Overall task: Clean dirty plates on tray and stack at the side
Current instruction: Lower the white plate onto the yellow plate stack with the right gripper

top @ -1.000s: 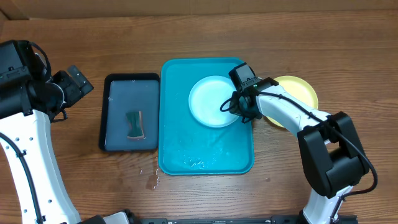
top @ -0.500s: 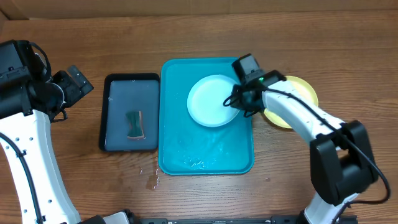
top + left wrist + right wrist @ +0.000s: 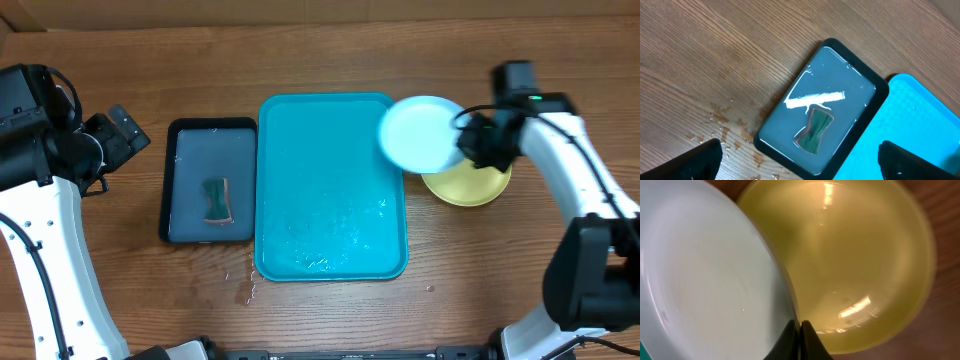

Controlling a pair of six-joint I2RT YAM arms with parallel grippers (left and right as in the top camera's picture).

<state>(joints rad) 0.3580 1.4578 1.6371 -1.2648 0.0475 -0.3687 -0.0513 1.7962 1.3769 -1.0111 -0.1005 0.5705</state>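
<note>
One cyan plate (image 3: 422, 133) pinched at its rim in right jaws, clamped tight on it. Yellow-green plate (image 3: 855, 270) on tabletop (image 3: 500, 290) directly beneath them; turquoise tray (image 3: 330, 200) left of held plate. Left jaws spread wide, empty, dark tray (image 3: 840, 75) below.

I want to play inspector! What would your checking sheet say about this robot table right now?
Surface: wooden table, with water droplets by the turquoise tray's near left corner.
Job's things: turquoise tray wet, no plate on it; blue plate held in the air, partly over the tray's right rim and the yellow plate, which lies on the table right of the tray.
Clutter: dark tray holding water and a green sponge.
Pincers: right pincer shut on the blue plate's rim; left pincer open, empty, left of the dark tray.
Cables: black cable along the left arm; another along the right arm.
Surroundings: pale board along the table's far edge.
</note>
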